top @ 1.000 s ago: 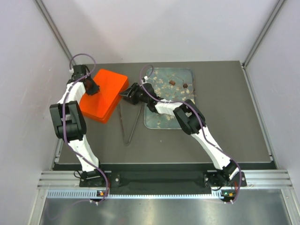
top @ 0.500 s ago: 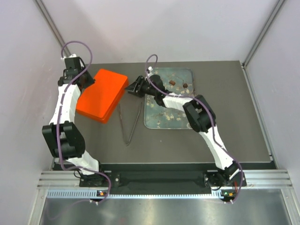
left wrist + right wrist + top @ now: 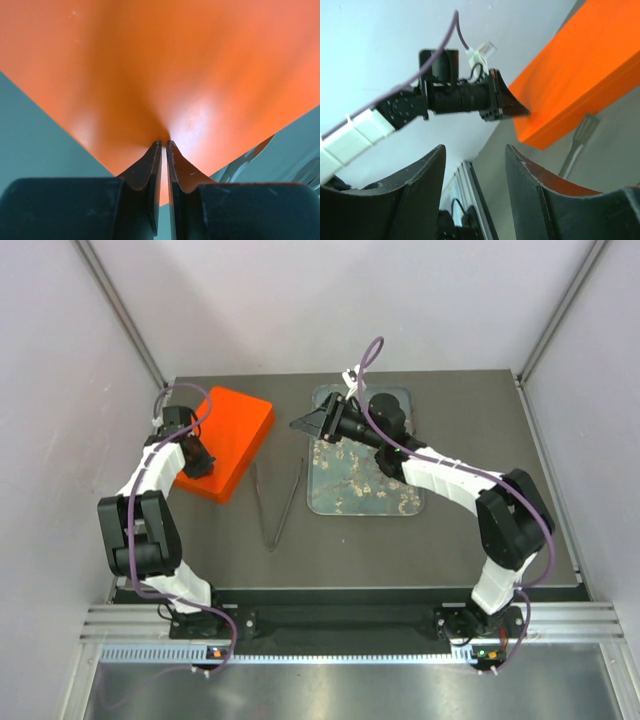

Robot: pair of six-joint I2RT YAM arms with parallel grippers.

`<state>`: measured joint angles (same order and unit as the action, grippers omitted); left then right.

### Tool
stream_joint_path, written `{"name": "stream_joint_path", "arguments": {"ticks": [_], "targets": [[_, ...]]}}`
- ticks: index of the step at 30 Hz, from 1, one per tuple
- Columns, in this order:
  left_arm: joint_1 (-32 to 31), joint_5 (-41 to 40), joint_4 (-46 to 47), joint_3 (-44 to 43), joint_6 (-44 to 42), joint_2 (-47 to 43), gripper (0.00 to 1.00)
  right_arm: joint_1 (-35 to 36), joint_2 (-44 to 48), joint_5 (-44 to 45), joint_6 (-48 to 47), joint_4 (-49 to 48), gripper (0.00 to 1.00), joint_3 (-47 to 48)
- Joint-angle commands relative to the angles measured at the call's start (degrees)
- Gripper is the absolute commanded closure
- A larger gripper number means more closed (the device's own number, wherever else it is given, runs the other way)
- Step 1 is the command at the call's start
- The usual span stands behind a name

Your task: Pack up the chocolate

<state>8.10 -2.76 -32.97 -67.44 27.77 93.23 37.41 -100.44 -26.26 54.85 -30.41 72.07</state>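
Two grippers we log | left gripper pinched closed, tips against orange box | right gripper jaws apart, empty, over tray's far-left corner

a dark grey table carries three things. an orange box sits at the far left, a glassy blossom-print tray lies near the middle, and metal tongs lie between them, joined end toward the near edge.

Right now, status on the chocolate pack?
Left gripper shut, tips against orange box. Right gripper open, empty, by tray corner. Chocolate not visible. Tongs lie between box and tray.
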Motion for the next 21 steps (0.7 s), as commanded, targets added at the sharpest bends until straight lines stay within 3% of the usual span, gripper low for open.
{"name": "stream_joint_path", "arguments": {"ticks": [1, 9, 16, 21], "targets": [[0.16, -2.24, -0.95, 0.65, 0.80, -1.55, 0.86, -0.84, 3.14, -2.12, -3.17, 0.27, 0.49, -3.07], [-0.36, 7.15, 2.12, -2.87, -3.07, -6.49, 0.84, -1.81, 8.51, -3.62, -6.24, 3.95, 0.49, -5.80], [-0.28, 4.35, 5.72, -11.39, -4.39, 3.70, 0.85, -2.78, 14.82, -3.01, -9.76, 8.08, 0.48, -10.54], [0.42, 0.58, 14.24, -16.49, -4.57, 12.13, 0.85, -3.31, 18.00, -0.90, -13.01, 9.67, 0.47, -13.80]]}}
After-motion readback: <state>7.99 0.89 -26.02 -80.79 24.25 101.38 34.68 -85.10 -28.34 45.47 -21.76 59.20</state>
